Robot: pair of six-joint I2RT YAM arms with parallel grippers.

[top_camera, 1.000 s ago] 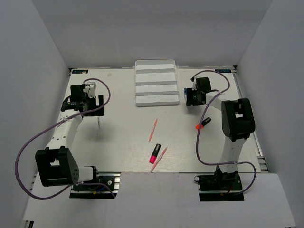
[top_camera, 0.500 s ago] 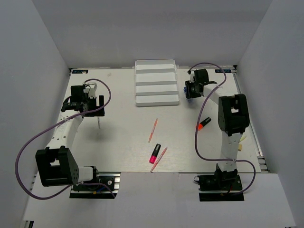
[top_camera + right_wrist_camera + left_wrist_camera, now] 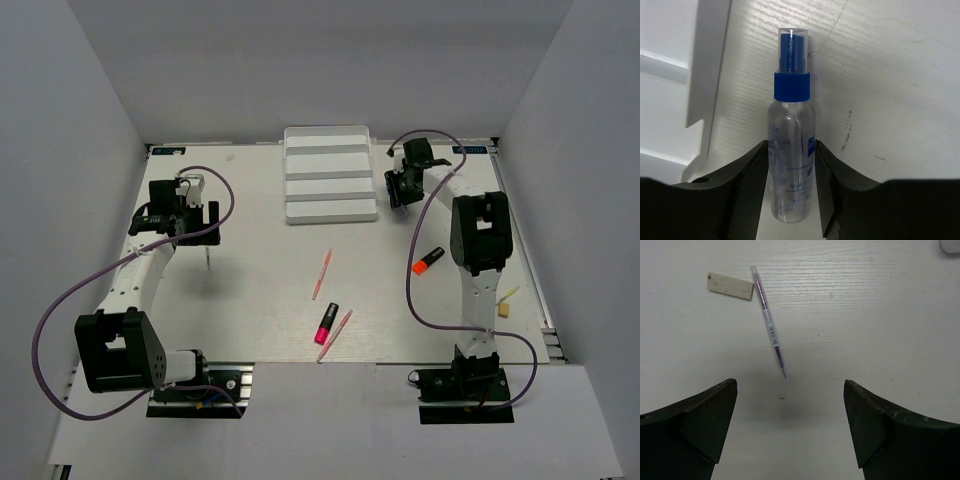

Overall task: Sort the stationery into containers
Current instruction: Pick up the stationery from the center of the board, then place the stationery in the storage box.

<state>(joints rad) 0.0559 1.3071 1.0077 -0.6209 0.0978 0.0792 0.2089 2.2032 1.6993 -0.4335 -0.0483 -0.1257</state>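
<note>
My right gripper point(image 3: 398, 190) point(image 3: 791, 167) is shut on the clear blue-capped bottle point(image 3: 791, 120) and holds it just right of the white stepped tray point(image 3: 330, 205) point(image 3: 707, 75). My left gripper point(image 3: 198, 230) point(image 3: 789, 390) is open and empty above the table. The thin pale pen point(image 3: 769, 325) point(image 3: 207, 258) lies just beyond its fingertips, beside a small cream block point(image 3: 730, 286). The orange-and-black marker point(image 3: 428, 261) lies right of centre. The pink-and-black marker point(image 3: 326, 322) lies between two pink-orange sticks point(image 3: 322, 273) point(image 3: 336, 334).
A tiny tan block point(image 3: 504, 310) and a pale stick point(image 3: 508, 293) lie by the table's right edge. Purple cables loop around both arms. Grey walls close in the table on three sides.
My right gripper has moved toward the back and a little left and closed in on the bottle by the tray's right side. The left arm has not moved.
</note>
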